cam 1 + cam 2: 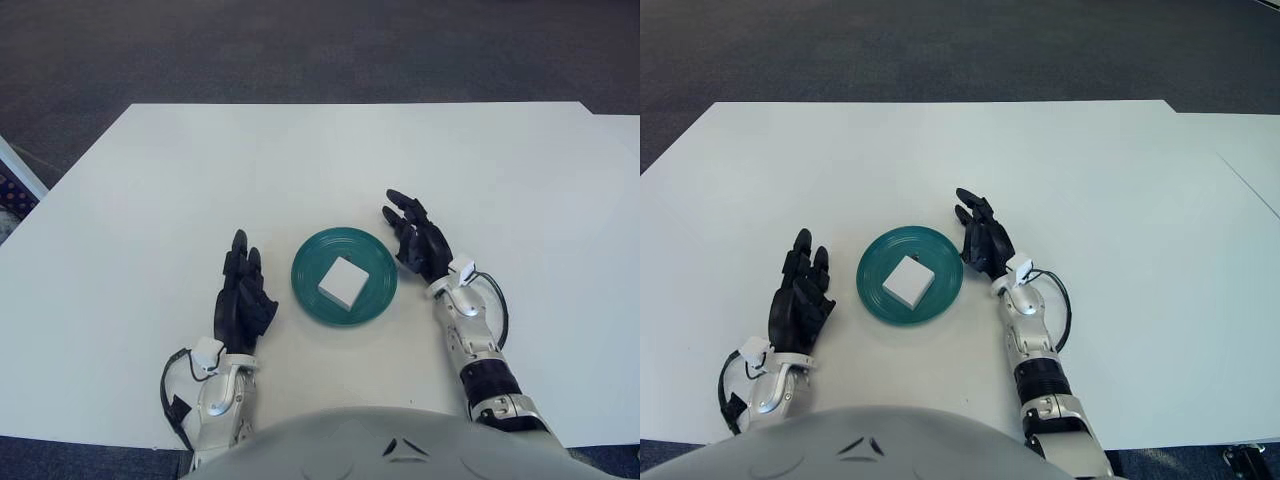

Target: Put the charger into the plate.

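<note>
The white square charger (341, 282) lies in the middle of the round teal plate (370, 298) on the white table. My right hand (415, 238) is just right of the plate's rim, fingers spread and holding nothing. My left hand (243, 293) shows left of the plate, fingers extended and empty. Neither hand touches the charger.
The white table (320, 170) stretches wide behind and beside the plate. Dark carpet lies beyond its far edge. A patterned object (12, 185) peeks in at the left edge. My torso fills the bottom of the view.
</note>
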`<state>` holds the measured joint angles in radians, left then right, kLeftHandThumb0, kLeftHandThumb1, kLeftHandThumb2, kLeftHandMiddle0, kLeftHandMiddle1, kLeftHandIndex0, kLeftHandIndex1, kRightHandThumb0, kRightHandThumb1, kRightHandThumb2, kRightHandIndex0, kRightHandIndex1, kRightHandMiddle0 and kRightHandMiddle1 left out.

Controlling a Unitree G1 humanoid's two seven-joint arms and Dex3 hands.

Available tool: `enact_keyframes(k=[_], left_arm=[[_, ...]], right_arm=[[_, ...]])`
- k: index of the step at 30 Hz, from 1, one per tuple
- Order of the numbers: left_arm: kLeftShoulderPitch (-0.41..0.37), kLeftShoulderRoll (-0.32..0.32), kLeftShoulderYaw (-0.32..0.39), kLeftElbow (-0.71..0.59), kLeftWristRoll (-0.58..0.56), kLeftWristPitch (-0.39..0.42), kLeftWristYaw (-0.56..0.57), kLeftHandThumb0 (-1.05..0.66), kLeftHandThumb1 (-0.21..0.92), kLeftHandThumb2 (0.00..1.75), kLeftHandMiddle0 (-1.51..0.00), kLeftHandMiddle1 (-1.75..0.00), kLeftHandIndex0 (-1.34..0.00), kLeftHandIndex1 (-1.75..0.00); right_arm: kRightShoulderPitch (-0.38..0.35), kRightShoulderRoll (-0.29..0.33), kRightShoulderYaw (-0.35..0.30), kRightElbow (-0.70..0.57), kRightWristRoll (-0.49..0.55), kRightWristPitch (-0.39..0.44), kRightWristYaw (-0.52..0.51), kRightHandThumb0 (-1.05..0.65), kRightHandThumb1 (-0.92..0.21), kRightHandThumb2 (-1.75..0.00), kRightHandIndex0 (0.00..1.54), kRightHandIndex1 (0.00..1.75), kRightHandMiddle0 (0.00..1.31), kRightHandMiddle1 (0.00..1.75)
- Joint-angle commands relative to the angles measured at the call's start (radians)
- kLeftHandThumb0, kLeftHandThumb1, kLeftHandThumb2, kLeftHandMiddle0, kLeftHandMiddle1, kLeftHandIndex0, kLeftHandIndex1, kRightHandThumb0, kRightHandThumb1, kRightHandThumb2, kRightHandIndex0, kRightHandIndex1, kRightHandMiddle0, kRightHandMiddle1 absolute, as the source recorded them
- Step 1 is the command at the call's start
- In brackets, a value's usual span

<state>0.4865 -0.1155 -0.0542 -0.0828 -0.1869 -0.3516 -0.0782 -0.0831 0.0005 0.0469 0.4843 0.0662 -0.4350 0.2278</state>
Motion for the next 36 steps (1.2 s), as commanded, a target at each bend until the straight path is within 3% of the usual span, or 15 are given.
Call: enact_keyframes(k=[1, 7, 11, 19, 29, 36], left_arm=[[0.034, 0.008, 0.011, 0.015, -0.008, 0.034, -0.002, -1.05, 0.92, 1.02, -0.02, 0.0, 0.0, -0.1], [0.042, 0.009, 0.015, 0.009, -0.006, 0.026, -0.004, -1.05, 0.92, 1.02, -0.02, 0.0, 0.0, -0.09], [0.053, 0.008, 0.017, 0.004, 0.002, 0.011, 0.0, -1.05, 0.92, 1.02, -0.02, 0.0, 0.0, -0.09], [0.061, 0.009, 0.028, 0.013, 0.034, -0.029, 0.015, -1.05, 0.92, 1.01, -0.01, 0.0, 0.0, -0.08], [0.062, 0.013, 0.032, -0.001, 0.048, -0.031, 0.014, -1.05, 0.92, 1.01, 0.0, 0.0, 0.0, -0.08], [-0.026, 0.023, 0.038, -0.03, 0.049, 0.052, 0.026, -1.05, 0.92, 0.99, 0.0, 0.0, 0.0, -0.09]], right_arm=[[0.067, 0.043, -0.013, 0.13, -0.021, -0.015, -0.074, -1.02, -0.92, -1.04, 0.14, 0.0, 0.0, 0.42], [0.067, 0.096, -0.04, 0.184, -0.037, -0.117, -0.178, -1.0, -0.92, -1.02, 0.13, 0.0, 0.0, 0.4], [0.111, 0.159, -0.048, 0.149, -0.041, -0.17, -0.257, -0.98, -0.92, -0.99, 0.11, 0.0, 0.0, 0.35], [0.154, 0.253, -0.077, 0.133, 0.024, -0.2, -0.301, -0.94, -0.92, -0.93, 0.04, 0.0, 0.0, 0.21], [0.184, 0.27, -0.058, 0.111, 0.085, -0.216, -0.249, -0.92, -0.92, -0.93, 0.0, 0.0, 0.0, 0.09], [0.278, 0.223, 0.0, 0.008, 0.044, -0.233, -0.232, -0.91, -0.92, -0.91, 0.0, 0.0, 0.0, 0.05]])
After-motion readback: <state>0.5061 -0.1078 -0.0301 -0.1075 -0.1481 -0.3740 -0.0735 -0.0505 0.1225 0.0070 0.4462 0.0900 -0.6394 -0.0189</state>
